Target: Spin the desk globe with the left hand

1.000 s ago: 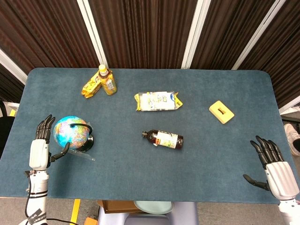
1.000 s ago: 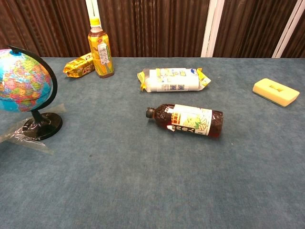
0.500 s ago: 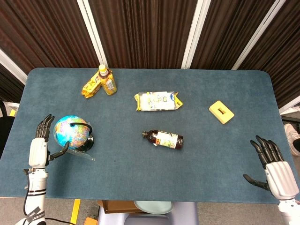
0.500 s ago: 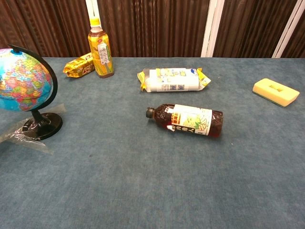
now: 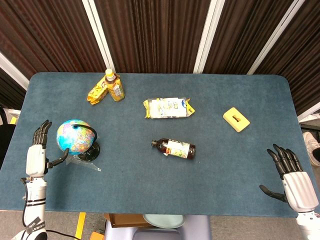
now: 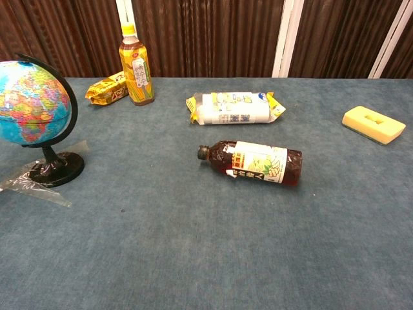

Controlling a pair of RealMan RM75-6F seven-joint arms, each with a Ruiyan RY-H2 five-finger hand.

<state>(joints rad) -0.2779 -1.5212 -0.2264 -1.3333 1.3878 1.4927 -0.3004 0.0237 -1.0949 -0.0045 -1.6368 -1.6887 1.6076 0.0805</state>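
In the head view, the desk globe (image 5: 74,136) stands on its black base near the left edge of the blue table (image 5: 150,190), with a scrap of clear plastic (image 5: 85,164) lying under and beside the base. The left hand (image 5: 38,152) hangs just left of the globe, fingers spread and pointing to the far side, thumb touching the ball; it grasps nothing. At the near right corner the right hand (image 5: 292,177) rests with fingers released and fanned out, holding nothing. A dark bottle (image 5: 173,148) lies on its side near the middle of the table, cap to the left. Farther back lies a white and yellow snack packet (image 5: 168,107), and at the far left a yellow bottle (image 5: 114,85) stands upright, touching a yellow wrapped snack (image 5: 98,92) on its left. A yellow sponge (image 5: 236,119) lies to the right, well apart from the rest. In the chest view neither hand shows. The desk globe (image 6: 33,111) sits upright at the left edge in its black arc, its base on the clear plastic (image 6: 35,184). The dark bottle (image 6: 253,163) lies in the centre, the snack packet (image 6: 233,107) just beyond it, the yellow bottle (image 6: 135,65) and wrapped snack (image 6: 108,90) at far left, the sponge (image 6: 373,124) at the right.
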